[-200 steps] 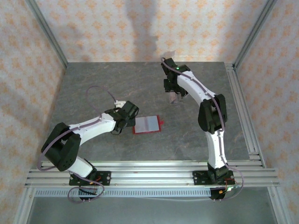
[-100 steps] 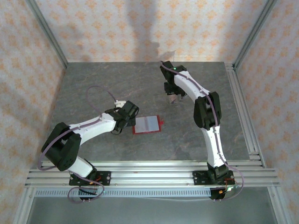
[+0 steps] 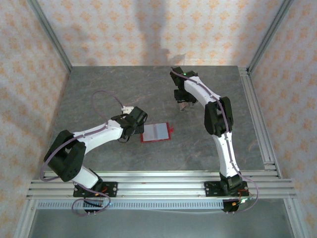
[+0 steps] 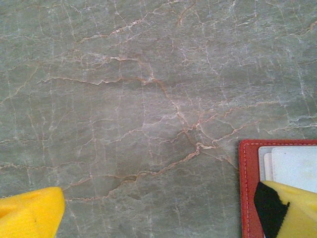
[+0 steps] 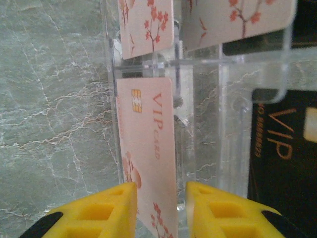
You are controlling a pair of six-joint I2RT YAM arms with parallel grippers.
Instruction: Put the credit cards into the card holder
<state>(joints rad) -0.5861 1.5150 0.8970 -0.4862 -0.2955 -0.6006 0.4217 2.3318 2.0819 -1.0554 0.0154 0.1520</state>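
Card holder point(image 3: 156, 132) lay open mid-table, flat on grey marbled table point(image 3: 99, 94), red border round pale lining. Left gripper point(image 4: 158, 218) hovered at its left edge, jaws spread wide: one yellow fingertip point(image 4: 290, 210) over holder's corner, other over bare stone. Right gripper point(image 5: 161, 210) at clear stand point(image 5: 228, 89) further back, yellow fingers straddling pink VIP card point(image 5: 148, 148) standing in it. Jaws narrowed; couldn't tell whether they pinched it. Black VIP card point(image 5: 280, 148) in neighbouring slot, more pink cards point(image 5: 148, 25) above.
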